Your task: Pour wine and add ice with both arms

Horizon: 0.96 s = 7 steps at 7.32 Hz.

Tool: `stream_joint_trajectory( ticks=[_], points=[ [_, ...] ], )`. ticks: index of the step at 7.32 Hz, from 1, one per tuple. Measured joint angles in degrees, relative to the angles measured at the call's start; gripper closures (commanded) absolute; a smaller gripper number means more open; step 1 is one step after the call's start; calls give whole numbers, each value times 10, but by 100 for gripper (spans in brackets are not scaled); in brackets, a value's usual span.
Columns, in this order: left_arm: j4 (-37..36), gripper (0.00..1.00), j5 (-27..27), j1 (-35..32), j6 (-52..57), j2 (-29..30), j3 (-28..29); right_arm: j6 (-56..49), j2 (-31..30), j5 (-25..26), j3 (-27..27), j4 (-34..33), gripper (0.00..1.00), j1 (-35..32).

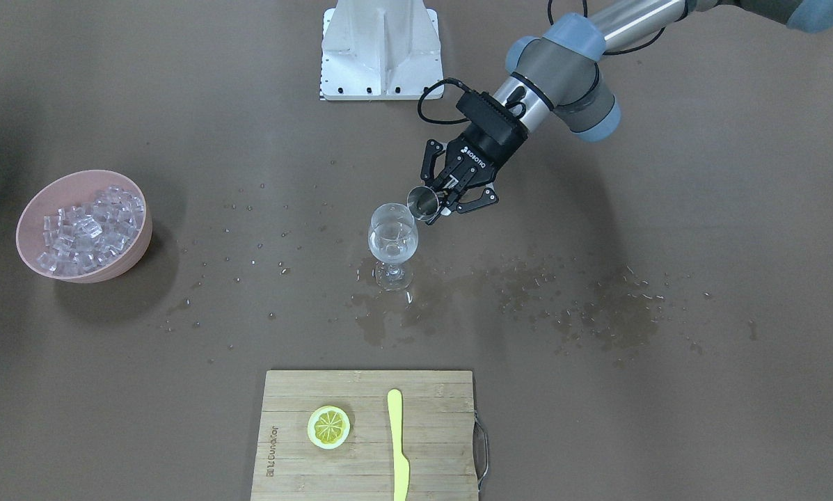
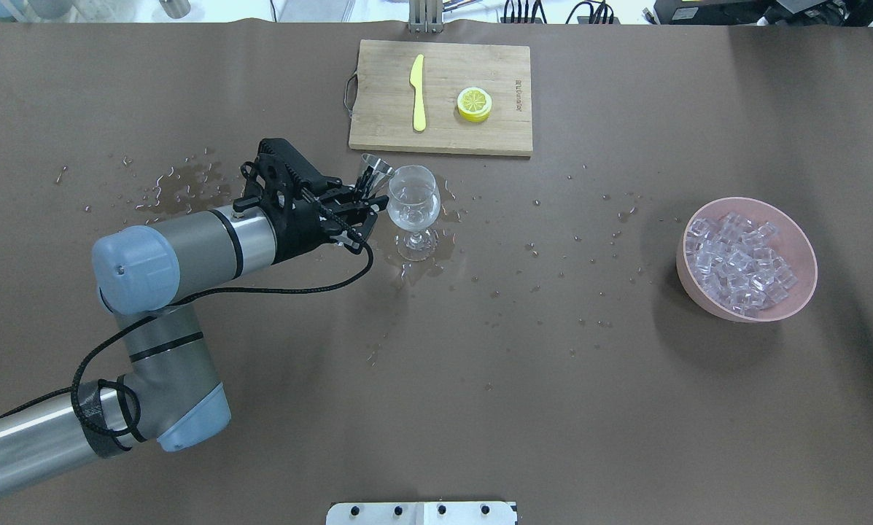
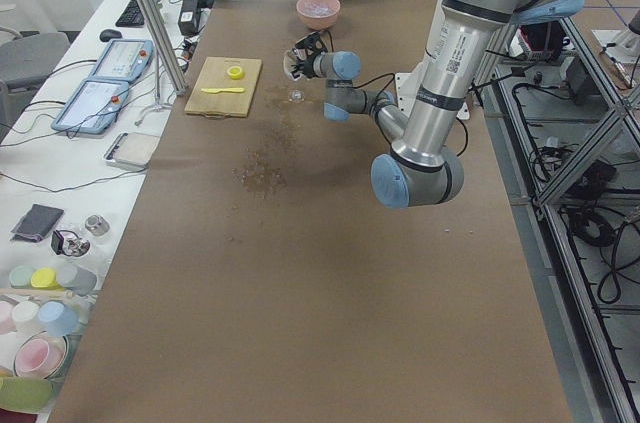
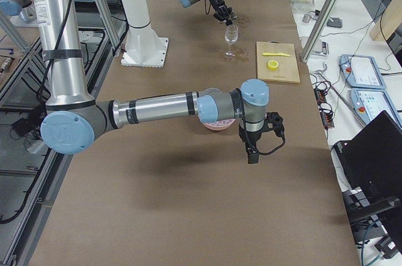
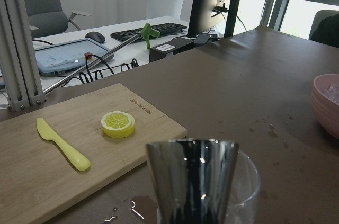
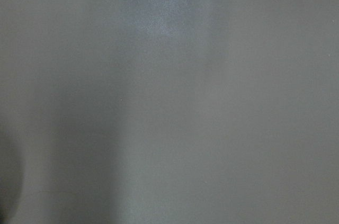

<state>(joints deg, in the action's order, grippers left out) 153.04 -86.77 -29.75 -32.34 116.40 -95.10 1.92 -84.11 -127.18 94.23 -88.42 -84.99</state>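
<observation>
Steel jigger point(image 1: 423, 203), clamped in the left gripper point(image 1: 451, 195), tips at the wine glass point(image 1: 392, 236) just beside it, apparently mid-pour; ice point(image 1: 89, 229) lies unadded, far off in its bowl point(image 1: 40, 202); right gripper point(image 4: 267, 129) open.

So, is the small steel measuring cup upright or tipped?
Tipped: in the left gripper, the steel cup leans mouth-first toward the clear wine glass.

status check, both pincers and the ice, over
Left pincer shut on jigger, tipped at wine glass rim. Right pincer near pink bowl, open. Ice piled in pink bowl. Wet patches around glass.
</observation>
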Motion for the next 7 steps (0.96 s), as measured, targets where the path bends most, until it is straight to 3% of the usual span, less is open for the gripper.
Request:
stream_joint_trajectory(
  ticks=[2,7],
  points=[
    [-70,100,-19,-2,-1,-1,-42,0,0,0,0,0,0,0],
    [-154,100,-29,1,-1,20,-51,0,-3,-3,-1,0,0,0]
  ],
)
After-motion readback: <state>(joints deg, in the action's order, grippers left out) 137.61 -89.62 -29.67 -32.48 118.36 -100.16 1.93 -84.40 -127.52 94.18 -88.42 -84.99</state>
